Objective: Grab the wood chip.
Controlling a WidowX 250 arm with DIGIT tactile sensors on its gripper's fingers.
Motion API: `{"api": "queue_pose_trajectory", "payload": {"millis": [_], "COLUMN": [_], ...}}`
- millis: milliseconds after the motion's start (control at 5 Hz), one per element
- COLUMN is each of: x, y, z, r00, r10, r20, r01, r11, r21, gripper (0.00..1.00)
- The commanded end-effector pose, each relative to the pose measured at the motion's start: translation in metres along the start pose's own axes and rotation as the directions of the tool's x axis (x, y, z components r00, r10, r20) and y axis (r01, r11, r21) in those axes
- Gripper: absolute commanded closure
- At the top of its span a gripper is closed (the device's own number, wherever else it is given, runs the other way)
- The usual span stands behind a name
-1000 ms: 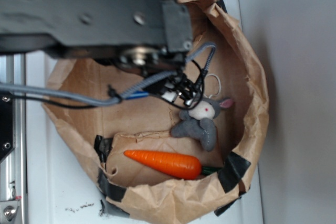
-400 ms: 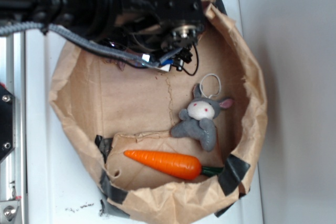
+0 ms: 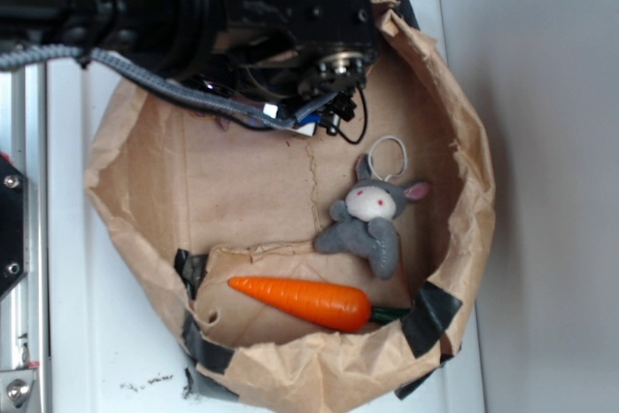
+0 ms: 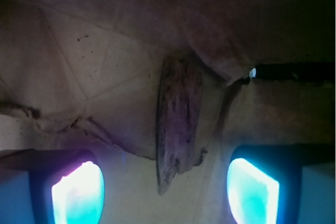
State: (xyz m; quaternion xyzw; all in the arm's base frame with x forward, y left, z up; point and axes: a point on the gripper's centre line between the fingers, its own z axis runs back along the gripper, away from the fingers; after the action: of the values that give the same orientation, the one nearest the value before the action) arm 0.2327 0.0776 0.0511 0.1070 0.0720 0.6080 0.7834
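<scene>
Exterior: I see the arm point(image 3: 193, 7) coming in from the top left, its dark body covering the upper-left part of the paper bag point(image 3: 464, 142), which lies rolled open on the white table point(image 3: 106, 336). Cables point(image 3: 145, 79) trail off the arm across the bag's rim. The gripper itself is hidden under the arm here, so I can't read its opening from this view, and the wood chip is not visible either. Inside the bag, a grey bunny toy point(image 3: 372, 220) with a white loop lies right of centre; the carrot point(image 3: 305, 302) lies below it, near but not touching, on a paper flap, its green end pointing right. Black tape point(image 3: 430, 316) patches the bag's lower rim on both sides. Wrist: the view is dim and purple-tinted. I see the wood chip point(image 4: 177, 114) lying flat on the crumpled paper, long axis running roughly top to bottom, near the middle of the frame, its lower tip pointing down between the two fingers. The gripper point(image 4: 165, 192) is spread wide; one glowing finger pad point(image 4: 79, 192) sits at lower left, the other at lower right, both apart from the chip and holding nothing. A paper fold runs just right of the chip.
</scene>
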Motion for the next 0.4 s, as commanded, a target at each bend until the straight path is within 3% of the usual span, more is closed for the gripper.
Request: {"api": "queue_pose_trajectory", "payload": {"millis": [0,200], "x": [0.018,0.029], "y": [0.007,0.010], "z": [-0.013,-0.021], "r00": [0.998,0.997], "r10": [0.062,0.043], "r20": [0.031,0.056], "r01": [-0.060,-0.039], "r11": [0.996,0.996], "r21": [-0.063,-0.074], "gripper": [0.00,0.00]}}
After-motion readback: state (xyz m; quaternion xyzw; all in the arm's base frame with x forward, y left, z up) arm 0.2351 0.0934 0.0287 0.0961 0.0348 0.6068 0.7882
